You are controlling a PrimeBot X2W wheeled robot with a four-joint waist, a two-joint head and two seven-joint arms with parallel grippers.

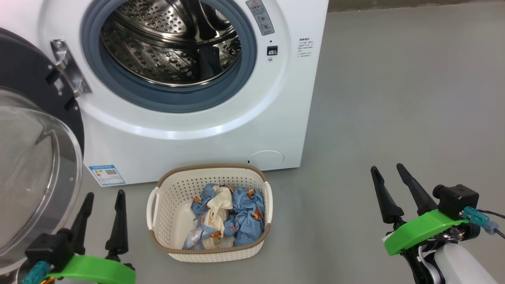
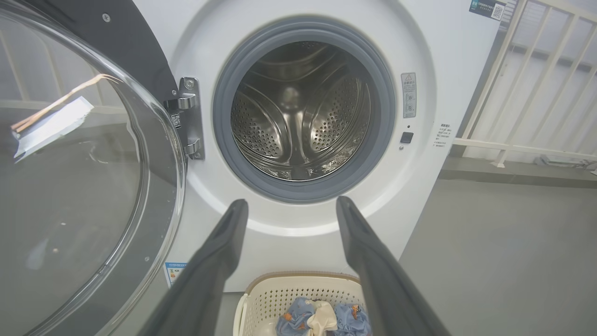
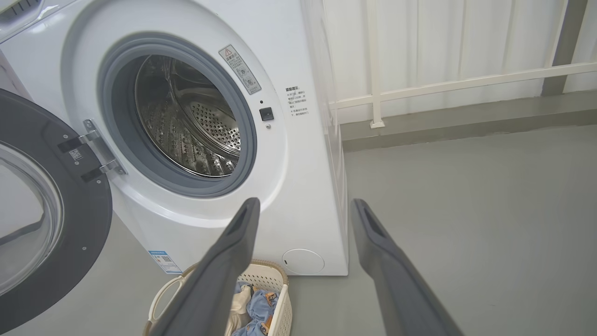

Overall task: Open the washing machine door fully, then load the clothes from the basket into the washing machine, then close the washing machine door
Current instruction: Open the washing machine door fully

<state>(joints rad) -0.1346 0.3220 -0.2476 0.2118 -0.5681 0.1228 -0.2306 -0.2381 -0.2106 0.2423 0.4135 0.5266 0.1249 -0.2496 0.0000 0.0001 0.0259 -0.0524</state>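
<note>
Your left gripper (image 1: pixel 105 193) and right gripper (image 1: pixel 386 167) hung spread, empty, flanking the cream perforated basket (image 1: pixel 185 188) of light-blue clothes (image 1: pixel 245 215).

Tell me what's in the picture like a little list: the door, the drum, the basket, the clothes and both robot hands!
washing machine door: open, swung out to the robot's left
drum: shiny steel, nothing seen inside
basket: on the floor, in front of the washing machine
clothes: blue and cream, piled in the basket
left gripper: open, holding nothing, near the door
right gripper: open, holding nothing, to the right of the basket
</note>
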